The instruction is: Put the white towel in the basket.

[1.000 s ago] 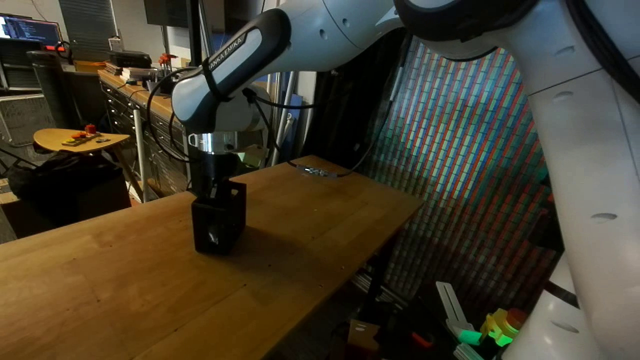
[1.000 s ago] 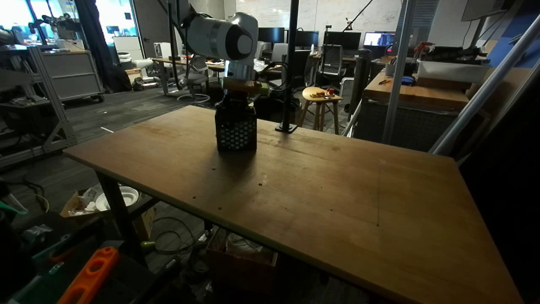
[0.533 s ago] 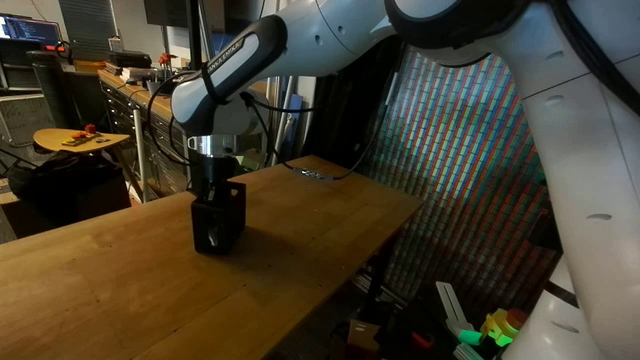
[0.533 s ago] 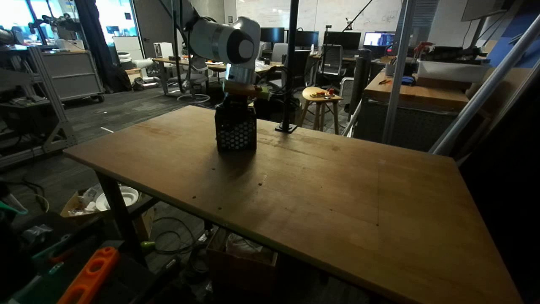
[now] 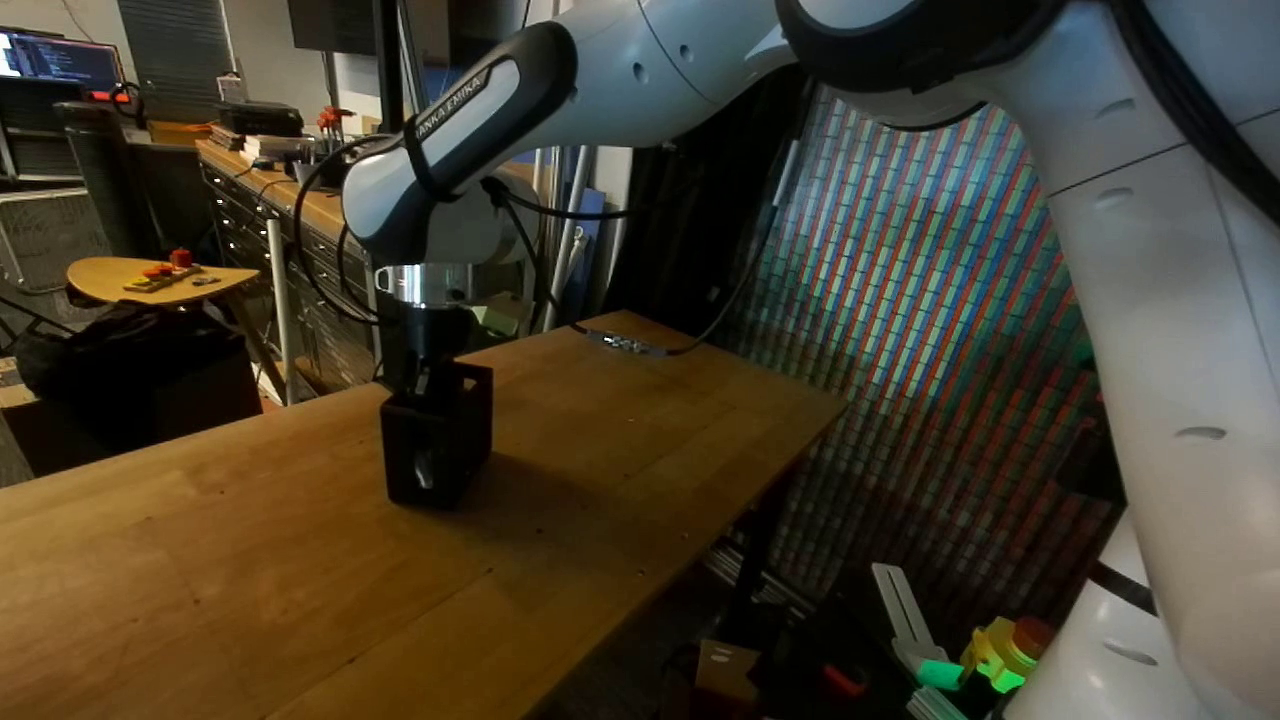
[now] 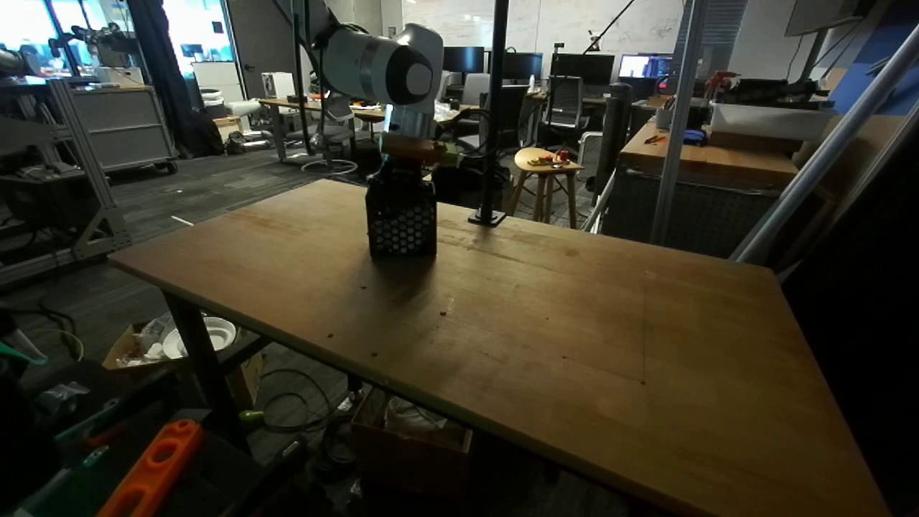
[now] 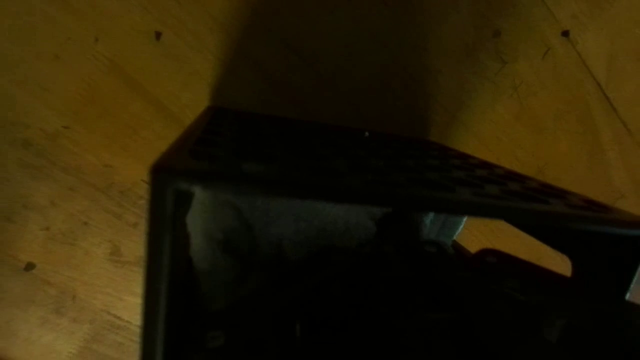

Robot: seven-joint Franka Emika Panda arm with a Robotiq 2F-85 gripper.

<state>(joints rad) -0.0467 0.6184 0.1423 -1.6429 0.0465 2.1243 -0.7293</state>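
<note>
The basket is a black box with hexagonal holes in its side, standing upright on the wooden table in both exterior views (image 5: pixel 436 455) (image 6: pixel 402 226). It fills much of the wrist view (image 7: pixel 310 150). The white towel (image 7: pixel 300 220) shows as a dim grey-white cloth inside the basket. A small pale patch of the towel (image 5: pixel 424 470) shows through the basket's side opening. My gripper (image 5: pixel 425 380) points straight down into the basket's open top; it also shows in an exterior view (image 6: pixel 400 172). Its fingertips are hidden in shadow and behind the basket's walls, so its opening does not show.
The wooden table (image 5: pixel 250 580) extends around the basket. A black pole (image 6: pixel 495 108) stands on the table's edge close to the arm. A cable (image 5: pixel 640 346) hangs from the arm down to the table. A wooden stool (image 6: pixel 547 164) stands beyond the table.
The arm dipped slightly about half a second ago and has risen slightly since. The gripper stays in the basket's top. The basket is almost unmoved.
</note>
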